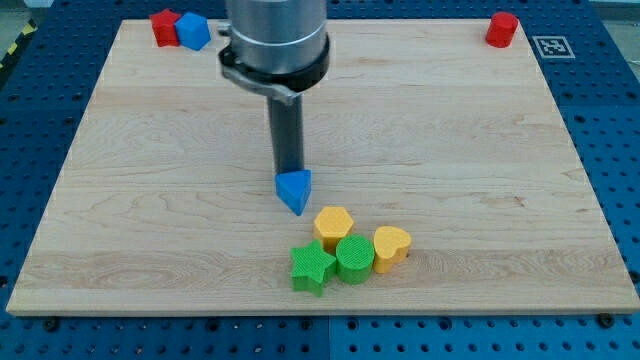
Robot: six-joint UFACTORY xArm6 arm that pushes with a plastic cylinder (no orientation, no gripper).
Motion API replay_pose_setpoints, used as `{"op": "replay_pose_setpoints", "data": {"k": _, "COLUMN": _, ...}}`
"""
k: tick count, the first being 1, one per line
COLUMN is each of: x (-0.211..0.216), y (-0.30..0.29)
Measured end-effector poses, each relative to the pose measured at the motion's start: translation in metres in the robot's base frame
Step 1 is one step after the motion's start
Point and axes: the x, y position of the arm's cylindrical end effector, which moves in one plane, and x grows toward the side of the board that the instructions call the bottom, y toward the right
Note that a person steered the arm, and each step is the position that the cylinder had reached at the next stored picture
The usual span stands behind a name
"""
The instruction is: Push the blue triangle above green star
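The blue triangle lies near the middle of the wooden board, its point towards the view's bottom. My tip stands right at its upper edge, touching or nearly touching it. The green star lies below and slightly right of the triangle, near the board's bottom edge, with a gap between them.
A yellow hexagon, a green round block and a yellow heart cluster right of the star. A red block and a blue block sit at top left. A red block sits at top right.
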Motion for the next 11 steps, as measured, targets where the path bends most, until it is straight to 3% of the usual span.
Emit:
{"op": "replay_pose_setpoints", "data": {"k": 4, "x": -0.019, "y": -0.084}}
{"op": "replay_pose_setpoints", "data": {"k": 6, "x": -0.009, "y": -0.110}}
{"op": "replay_pose_setpoints", "data": {"k": 8, "x": 0.015, "y": -0.104}}
{"op": "replay_pose_setpoints", "data": {"k": 11, "x": 0.004, "y": -0.098}}
